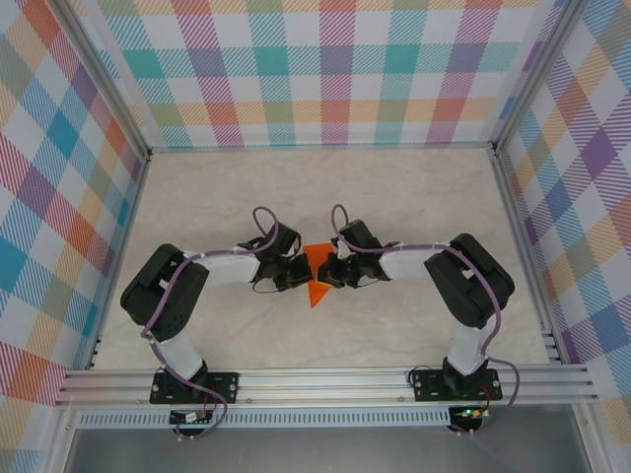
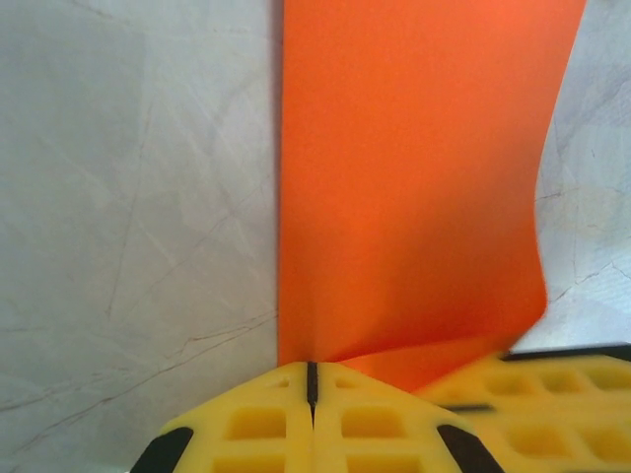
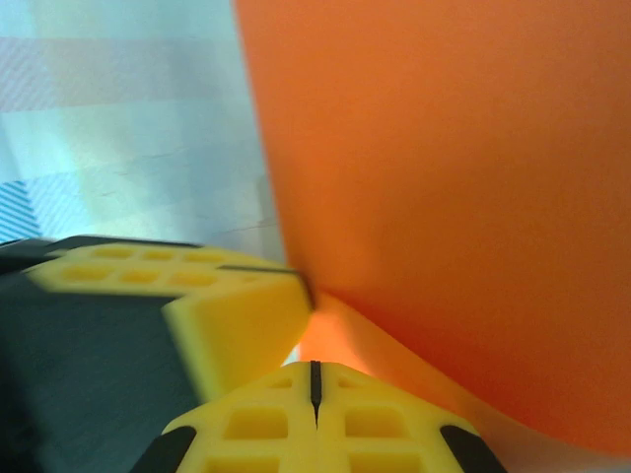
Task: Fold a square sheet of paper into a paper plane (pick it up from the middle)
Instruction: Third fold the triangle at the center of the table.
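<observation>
Yellow gridded fingers (image 2: 256, 429) of the left claw (image 2: 312, 379) sit closest to the lens, pressed flat together with no gap, nipping the lower edge of a thin bright orange paper sheet (image 2: 414, 197). Under the sheet spreads the pale marbled surface (image 1: 227, 197), walled by pastel plaid panels (image 1: 325, 69). Two black-and-white arms reach in, the left arm (image 1: 163, 291) left of the sheet (image 1: 316, 286), the right arm (image 1: 463, 281) right of it. From above the sheet shows a pointed, triangular outline. Left claw (image 1: 294, 276) and right claw (image 1: 336, 274) meet at the sheet, nearly touching. Right claw (image 3: 315, 379) is likewise closed tight, the sheet (image 3: 444, 197) rising from its tips.
</observation>
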Tool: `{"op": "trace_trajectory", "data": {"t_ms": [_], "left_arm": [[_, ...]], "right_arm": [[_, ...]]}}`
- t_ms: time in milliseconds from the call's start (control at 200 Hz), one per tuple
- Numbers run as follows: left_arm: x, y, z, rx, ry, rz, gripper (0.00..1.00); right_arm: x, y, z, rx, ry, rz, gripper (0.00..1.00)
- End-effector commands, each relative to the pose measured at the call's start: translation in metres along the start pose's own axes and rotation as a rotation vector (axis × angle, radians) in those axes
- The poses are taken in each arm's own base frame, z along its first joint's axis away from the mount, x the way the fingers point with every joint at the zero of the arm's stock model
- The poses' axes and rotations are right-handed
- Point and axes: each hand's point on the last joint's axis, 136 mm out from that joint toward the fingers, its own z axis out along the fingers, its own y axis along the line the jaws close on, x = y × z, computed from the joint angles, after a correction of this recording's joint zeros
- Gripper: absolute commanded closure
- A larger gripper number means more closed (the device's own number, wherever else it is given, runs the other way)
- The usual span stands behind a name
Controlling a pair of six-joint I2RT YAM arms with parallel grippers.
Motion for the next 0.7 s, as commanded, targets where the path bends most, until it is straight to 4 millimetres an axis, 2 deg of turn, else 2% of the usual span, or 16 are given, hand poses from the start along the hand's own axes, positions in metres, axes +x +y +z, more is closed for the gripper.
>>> {"op": "trace_trajectory", "data": {"t_ms": [0, 180, 505, 570, 695], "left_arm": [[0.009, 0.036, 0.01, -0.162, 0.01, -0.001, 1.0], [0.01, 0.043, 0.01, -0.199, 0.011, 0.002, 1.0], [0.01, 0.051, 0.009, -0.249, 0.003, 0.01, 1.0], [0.01, 0.052, 0.009, -0.259, 0.003, 0.013, 1.0], [0.01, 0.053, 0.009, -0.265, 0.004, 0.017, 1.0]], "right_arm": [[-0.002, 0.01, -0.018, -0.042, -0.041, -0.057, 1.0], [0.004, -0.012, -0.011, -0.023, -0.016, -0.02, 1.0], [0.002, -0.056, -0.005, 0.111, -0.027, 0.107, 1.0], [0.002, -0.055, -0.006, 0.113, -0.029, 0.118, 1.0], [-0.007, -0.027, -0.019, 0.043, -0.061, 0.075, 1.0]]}}
